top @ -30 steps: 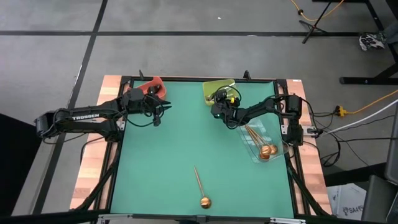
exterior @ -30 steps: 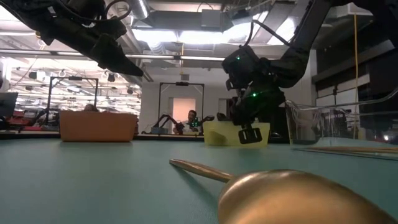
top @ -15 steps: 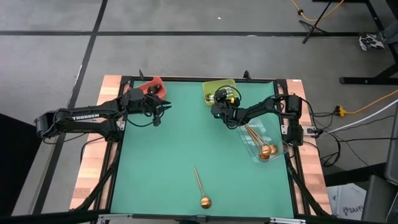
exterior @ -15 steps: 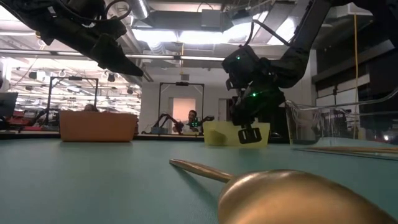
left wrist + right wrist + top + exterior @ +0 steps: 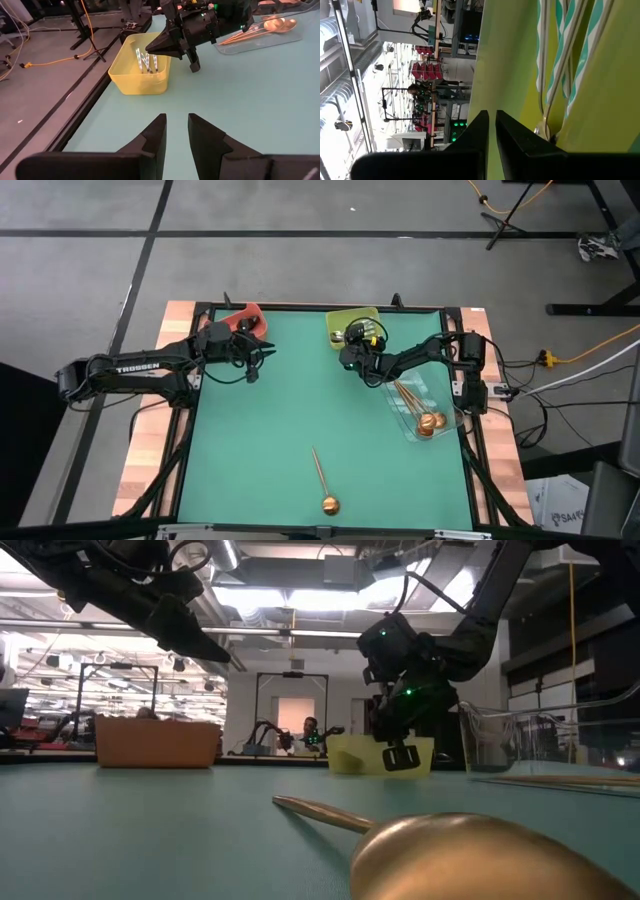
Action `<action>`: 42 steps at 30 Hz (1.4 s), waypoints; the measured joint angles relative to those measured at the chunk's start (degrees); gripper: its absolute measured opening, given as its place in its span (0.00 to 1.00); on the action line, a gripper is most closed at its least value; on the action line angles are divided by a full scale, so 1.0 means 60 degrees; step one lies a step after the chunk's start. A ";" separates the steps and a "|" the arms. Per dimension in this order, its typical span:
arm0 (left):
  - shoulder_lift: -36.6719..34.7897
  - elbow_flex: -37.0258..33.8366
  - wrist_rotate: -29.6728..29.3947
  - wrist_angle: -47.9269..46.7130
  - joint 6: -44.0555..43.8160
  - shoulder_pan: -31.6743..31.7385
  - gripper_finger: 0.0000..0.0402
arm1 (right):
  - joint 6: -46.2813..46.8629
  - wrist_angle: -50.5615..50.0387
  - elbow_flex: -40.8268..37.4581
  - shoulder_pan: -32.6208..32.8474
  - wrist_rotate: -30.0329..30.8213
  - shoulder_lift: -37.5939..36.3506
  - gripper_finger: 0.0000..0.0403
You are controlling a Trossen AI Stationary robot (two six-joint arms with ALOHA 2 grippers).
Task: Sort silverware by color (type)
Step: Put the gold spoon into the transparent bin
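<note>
One copper-gold spoon [image 5: 322,480] lies flat on the green table near its front edge, its round bowl [image 5: 470,855] close to the low camera. More copper-gold spoons [image 5: 420,412] lie in the clear bin [image 5: 440,395] at the right. Silver spoons [image 5: 145,62] lean inside the yellow-green bin [image 5: 352,323] at the back. My right gripper [image 5: 350,346] hovers at that bin's near rim, shut and empty, pointing into it [image 5: 148,50]. My left gripper [image 5: 268,350] hangs beside the red bin [image 5: 240,317], slightly open and empty [image 5: 176,131].
The three bins stand along the table's back and right side: the red bin [image 5: 157,743] back left, the yellow-green bin [image 5: 372,754] back middle, the clear bin [image 5: 545,752] right. The green mat [image 5: 270,440] between the arms and the front edge is bare except for the lone spoon.
</note>
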 joint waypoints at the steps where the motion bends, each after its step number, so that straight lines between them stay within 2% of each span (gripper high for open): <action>1: 0.0002 0.0000 0.0000 0.0000 0.0001 0.0001 0.18 | 0.0000 0.0000 0.0000 0.0000 -0.0002 0.0000 0.08; 12: 0.0003 0.0000 0.0000 0.0000 0.0002 -0.0001 0.18 | 0.0004 0.0000 -0.0004 0.0025 -0.0008 0.0000 0.08; 19: 0.0001 0.0000 0.0000 -0.0088 -0.0001 0.0000 0.18 | 0.0018 0.0064 -0.0004 0.0035 -0.0573 -0.0025 0.08; 27: 0.0000 0.0000 0.0000 -0.0087 -0.0238 -0.0001 0.18 | -0.0089 0.0527 -0.0029 0.0289 -0.0088 -0.0011 0.08; 33: 0.0000 0.0000 0.0000 -0.0089 -0.0249 0.0000 0.18 | -0.0093 0.0748 -0.0029 0.0288 -0.0304 -0.0011 0.08; 37: 0.0000 0.0000 0.0000 -0.0087 -0.0252 -0.0001 0.18 | -0.0415 0.1409 -0.0025 0.0288 -0.0299 -0.0011 0.08; 42: 0.0003 0.0000 0.0000 -0.0157 -0.0252 -0.0001 0.18 | -0.1922 0.3172 -0.0018 0.0288 -0.0586 -0.0011 0.08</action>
